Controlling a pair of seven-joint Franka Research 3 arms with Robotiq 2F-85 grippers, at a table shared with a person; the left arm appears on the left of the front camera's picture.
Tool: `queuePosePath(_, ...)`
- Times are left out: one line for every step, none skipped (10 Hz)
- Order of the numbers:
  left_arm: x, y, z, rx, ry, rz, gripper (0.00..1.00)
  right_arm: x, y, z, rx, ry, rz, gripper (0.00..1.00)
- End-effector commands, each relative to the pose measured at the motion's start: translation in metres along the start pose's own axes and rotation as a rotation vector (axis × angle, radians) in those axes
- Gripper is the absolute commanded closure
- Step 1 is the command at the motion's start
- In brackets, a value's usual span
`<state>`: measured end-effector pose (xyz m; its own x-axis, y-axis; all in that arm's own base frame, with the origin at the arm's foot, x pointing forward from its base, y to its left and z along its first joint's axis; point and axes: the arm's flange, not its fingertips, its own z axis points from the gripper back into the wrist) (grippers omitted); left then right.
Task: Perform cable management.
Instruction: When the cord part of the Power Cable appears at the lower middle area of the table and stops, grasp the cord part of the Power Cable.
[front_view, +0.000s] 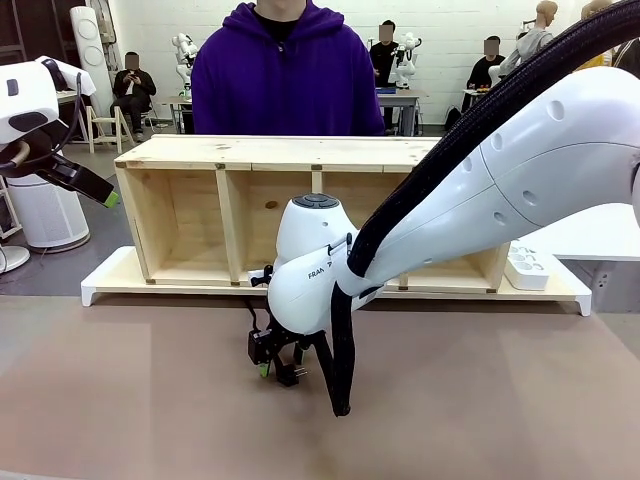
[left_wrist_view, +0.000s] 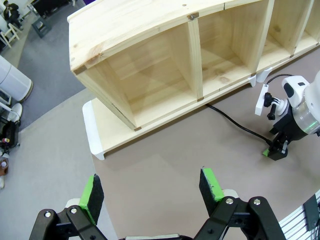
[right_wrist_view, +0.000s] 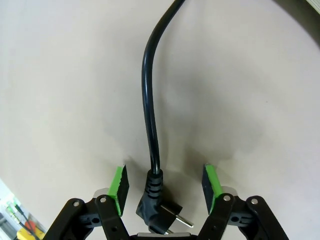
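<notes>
Right wrist view: right gripper straddles the plug of the cable on the near tabletop, pads apart, nothing grasped yet; left gripper hangs released, empty; tidying looks barely begun; grasp and routing remain.

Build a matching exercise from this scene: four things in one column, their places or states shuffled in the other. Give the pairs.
Things:
1. plug
2. left gripper
3. power strip
4. person

Places or states:
A. behind the shelf
B. between the pads of the right gripper, clear of both
C. on the white base, at the shelf's right end
D. open above the table, nothing between its pads

Pairs: 1-B, 2-D, 3-C, 4-A
</notes>
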<state>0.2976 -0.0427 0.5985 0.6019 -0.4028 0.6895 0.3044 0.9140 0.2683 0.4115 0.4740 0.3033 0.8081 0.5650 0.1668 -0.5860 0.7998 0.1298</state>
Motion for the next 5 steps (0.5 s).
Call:
queuePosePath(0.0022,0.0001,-0.0022,-0.003,-0.015,0.012,0.0,-0.0049,0.0013,0.0017,-0.042,0.002,-0.022,0.42)
queuePosePath(0.0022,0.0001,-0.0022,-0.003,-0.015,0.012,0.0,-0.0053,0.0015,0.0015,-0.043,0.003,-0.018,0.75)
queuePosePath(0.0022,0.0001,-0.0022,-0.003,-0.015,0.012,0.0,-0.0051,0.0018,0.0015,-0.048,0.004,-0.014,0.61)
queuePosePath(0.0022,0.0001,-0.0022,-0.003,-0.015,0.012,0.0,-0.0034,0.0017,0.0026,-0.05,-0.001,-0.012,0.94)
queuePosePath(0.0022,0.0001,-0.0022,-0.003,-0.015,0.012,0.0,-0.0023,0.0016,0.003,-0.05,-0.002,-0.01,0.8)
